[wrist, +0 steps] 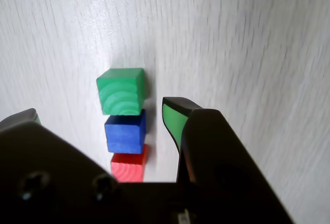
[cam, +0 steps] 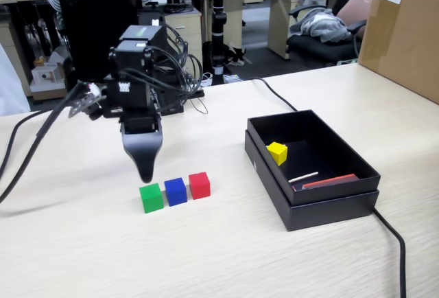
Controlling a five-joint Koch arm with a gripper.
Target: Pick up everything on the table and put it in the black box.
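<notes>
Three cubes stand in a row touching on the table [cam: 82, 243]: green [cam: 151, 197], blue [cam: 175, 191], red [cam: 199, 185]. The wrist view shows the same green [wrist: 121, 91], blue [wrist: 125, 130] and red [wrist: 129, 166] cubes. My gripper [cam: 145, 171] hangs just above and behind the green cube, pointing down. In the wrist view the gripper [wrist: 101, 109] is open and empty, its jaws wide apart on either side of the row. A yellow cube [cam: 277, 152] lies inside the black box [cam: 329, 202] at the right.
The box also holds a thin white stick [cam: 303, 176] and a flat red strip [cam: 329, 180]. A black cable [cam: 391, 236] runs round the box. A brown carton [cam: 405, 30] stands at the back right. More cables [cam: 27, 140] trail left of the arm.
</notes>
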